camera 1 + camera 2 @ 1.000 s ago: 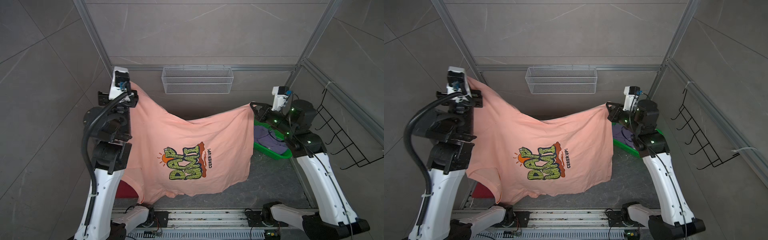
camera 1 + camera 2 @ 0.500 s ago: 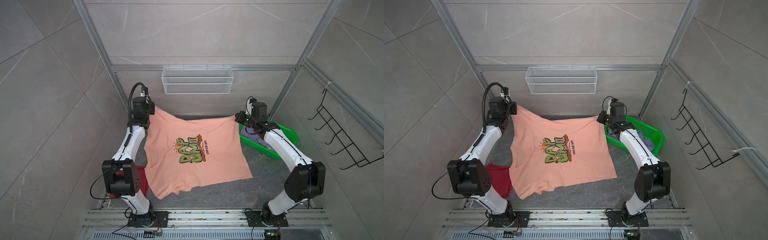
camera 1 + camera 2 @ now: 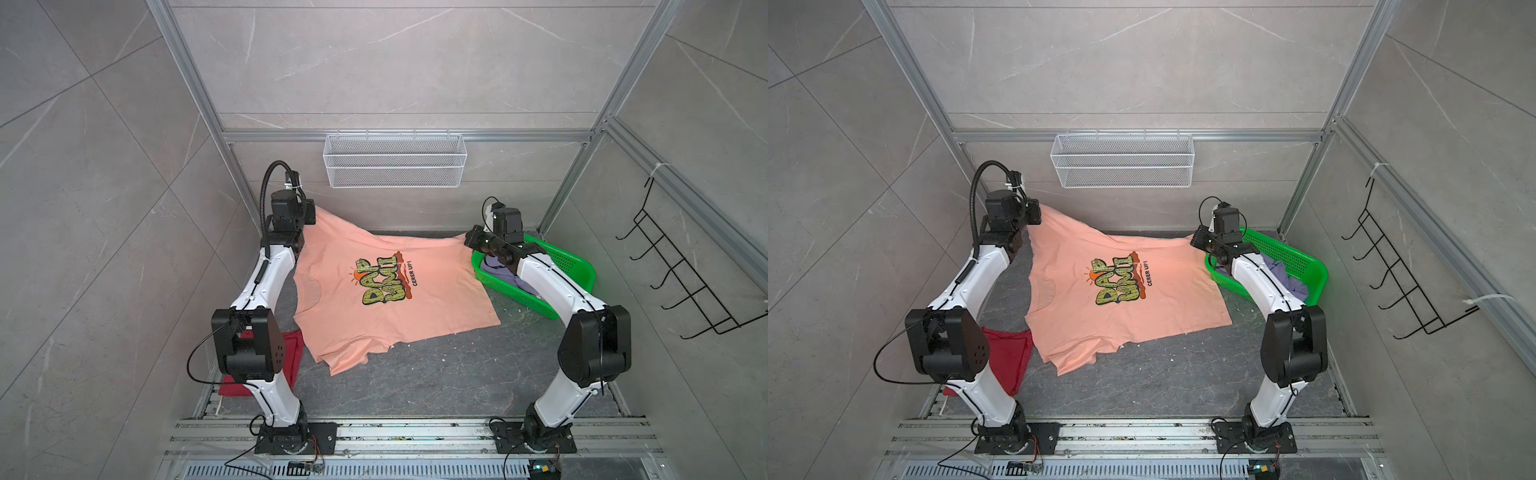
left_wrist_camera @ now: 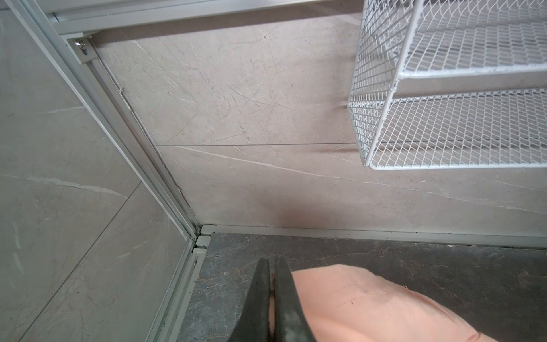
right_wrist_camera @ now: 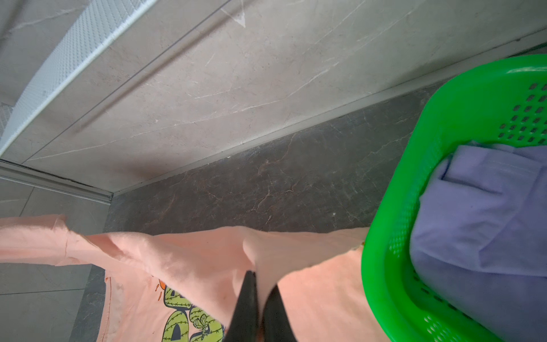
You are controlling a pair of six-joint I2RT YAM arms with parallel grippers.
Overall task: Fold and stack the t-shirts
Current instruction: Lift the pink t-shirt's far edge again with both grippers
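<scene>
- Peach-orange t-shirt (image 3: 374, 299) lies print-up across the dark tabletop (image 3: 436, 374), with its two far corners raised off the surface by my arms.
- My left gripper (image 4: 271, 261) has its jaws pinched tight on the far-left corner, close to the back wall, and a sliver of peach cloth shows between the fingers.
- My right gripper (image 5: 260, 279) is clamped on the far-right corner, just beside the green basket (image 3: 577, 266).
- Between the two grips the cloth sags down to the tabletop, and the near edge rests flat, slightly bunched.
- Lavender t-shirt (image 5: 479, 213) sits crumpled inside the basket.
- Dark red t-shirt (image 3: 1007, 353) lies at the near left, partly hidden behind my left arm, its edge meeting the peach one.
- White wire shelf (image 3: 395, 166) hangs on the back wall.
</scene>
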